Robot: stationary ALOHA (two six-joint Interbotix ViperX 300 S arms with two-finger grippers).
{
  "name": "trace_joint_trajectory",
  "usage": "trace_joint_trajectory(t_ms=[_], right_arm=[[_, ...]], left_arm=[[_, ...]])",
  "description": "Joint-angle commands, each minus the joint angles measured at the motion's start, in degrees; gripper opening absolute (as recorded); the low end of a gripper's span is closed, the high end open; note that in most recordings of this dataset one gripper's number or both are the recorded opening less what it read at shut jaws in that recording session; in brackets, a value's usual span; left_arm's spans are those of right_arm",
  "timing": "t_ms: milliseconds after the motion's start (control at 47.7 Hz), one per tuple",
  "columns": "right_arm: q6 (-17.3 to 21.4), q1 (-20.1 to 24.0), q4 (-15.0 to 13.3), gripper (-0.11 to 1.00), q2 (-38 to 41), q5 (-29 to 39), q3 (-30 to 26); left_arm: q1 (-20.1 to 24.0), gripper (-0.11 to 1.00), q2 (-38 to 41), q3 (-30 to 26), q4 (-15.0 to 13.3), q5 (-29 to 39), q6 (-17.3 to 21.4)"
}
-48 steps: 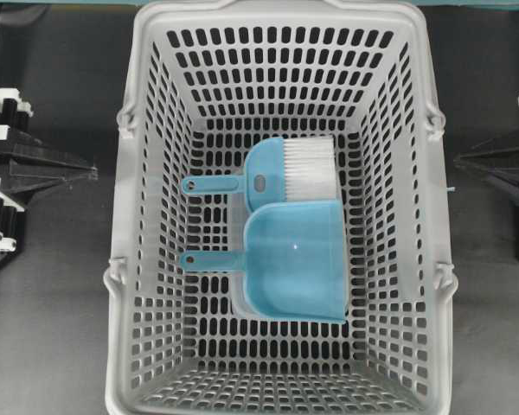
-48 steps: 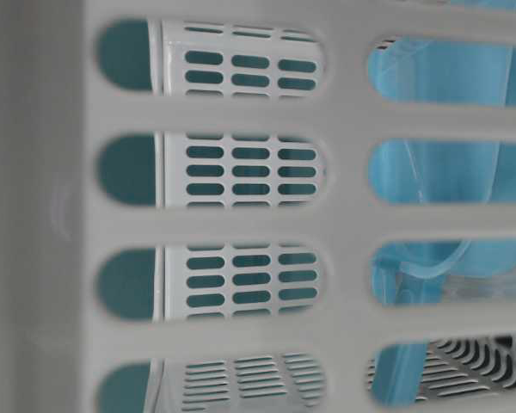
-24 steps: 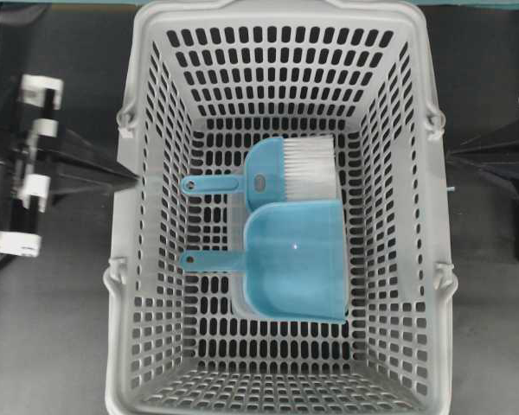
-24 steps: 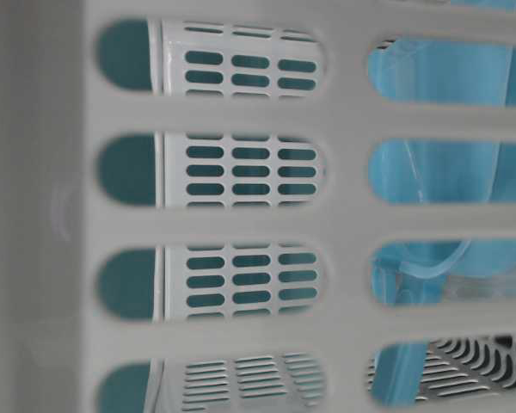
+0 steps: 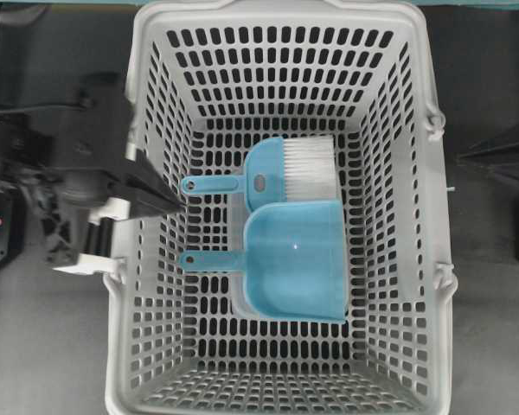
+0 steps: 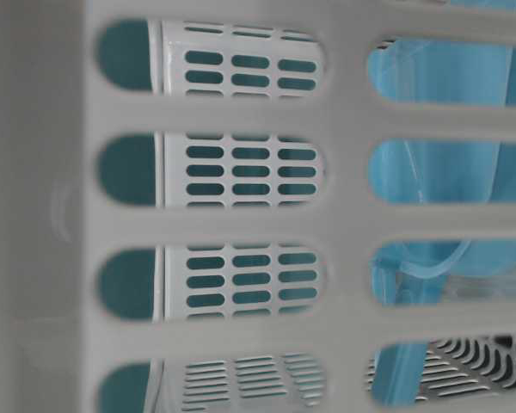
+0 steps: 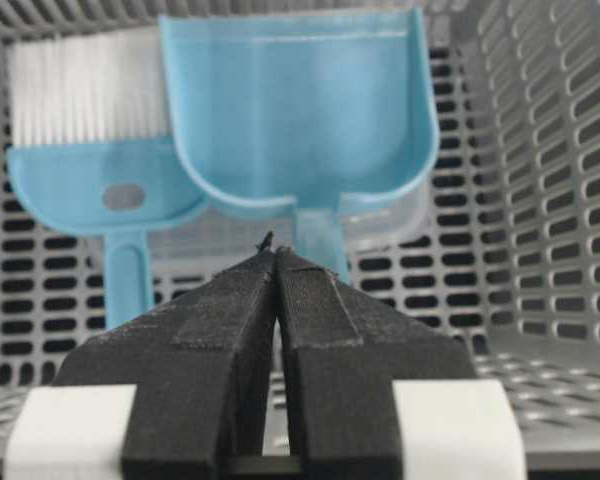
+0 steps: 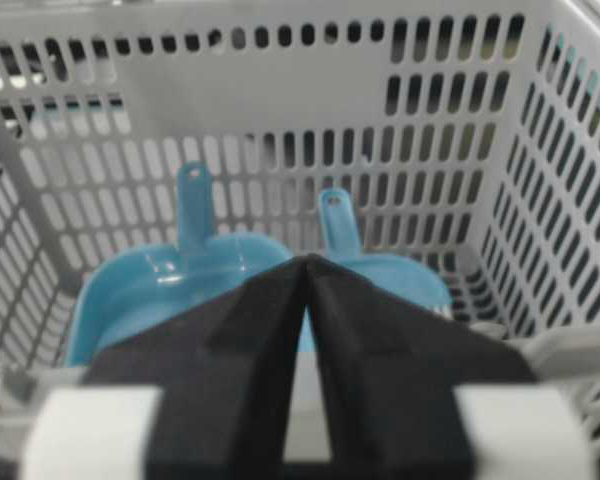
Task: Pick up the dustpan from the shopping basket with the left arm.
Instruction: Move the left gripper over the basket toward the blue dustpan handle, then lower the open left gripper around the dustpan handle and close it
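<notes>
The light blue dustpan (image 5: 294, 259) lies flat on the floor of the grey shopping basket (image 5: 285, 12), its thin handle (image 5: 209, 258) pointing left. My left gripper (image 5: 183, 207) is shut and empty. It reaches over the basket's left wall, its tip above the gap between the two handle ends. In the left wrist view the shut tip (image 7: 275, 248) points at the dustpan (image 7: 300, 110), short of its handle. My right gripper (image 5: 460, 158) is shut and empty outside the basket's right wall; its wrist view shows the tip (image 8: 305, 260) and the dustpan (image 8: 160, 290).
A blue hand brush (image 5: 290, 169) with white bristles lies just behind the dustpan, its handle also pointing left; it shows in the left wrist view (image 7: 85, 140) too. The basket's high slotted walls (image 6: 241, 224) surround both. The dark table lies around the basket.
My left arm has swung right from the table's left edge, over the basket's left rim. The dustpan, brush and basket have not moved. The right arm has barely shifted.
</notes>
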Motion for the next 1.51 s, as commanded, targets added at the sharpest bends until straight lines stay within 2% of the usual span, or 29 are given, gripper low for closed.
trace_joint_trajectory(t_ms=[0,189,252,294,524,566,629,1027,1300,1426,1488], right_arm=[[0.0,-0.2,0.2,0.15,0.0,-0.1,-1.7],[1.0,-0.1,0.3,0.67,-0.3,-1.6,-1.9],[1.2,-0.2,0.3,0.8,-0.4,-2.7,-1.9],[1.2,-0.2,0.3,0.83,-0.3,-3.3,-1.8],[1.3,-0.2,0.3,0.8,-0.6,-3.3,-1.8],[1.3,-0.2,0.3,0.8,-0.6,-3.3,-1.7],[1.4,-0.3,0.3,0.8,-0.6,-3.3,-1.7],[1.5,-0.2,0.4,0.8,-0.7,-3.5,-0.4],[1.5,-0.2,0.4,0.8,-0.8,-4.2,-0.3],[1.5,-0.3,0.4,0.8,-0.8,-4.2,-0.2],[1.5,-0.3,0.4,0.8,-0.8,-4.3,0.0]], left_arm=[[-0.1,0.0,1.2,-2.9,0.1,0.5,-0.1],[-0.1,0.01,4.1,-5.1,0.1,1.9,-0.2],[-0.1,0.03,5.0,-5.5,0.1,2.3,-0.4],[-0.1,0.09,5.8,-5.7,0.1,2.7,-0.7],[-0.9,0.74,11.9,-8.1,0.1,7.4,-5.1],[-1.0,0.84,13.0,-8.3,0.1,7.8,-5.6],[-1.5,0.9,14.5,-8.6,0.1,7.9,-6.1],[-4.3,0.89,26.6,-9.5,0.1,8.1,-6.2],[-4.4,0.88,30.3,-10.2,0.1,10.0,-6.2],[-4.3,0.82,30.5,-10.7,0.1,11.2,-6.2],[-4.3,0.71,30.5,-10.7,0.1,11.2,-6.3]])
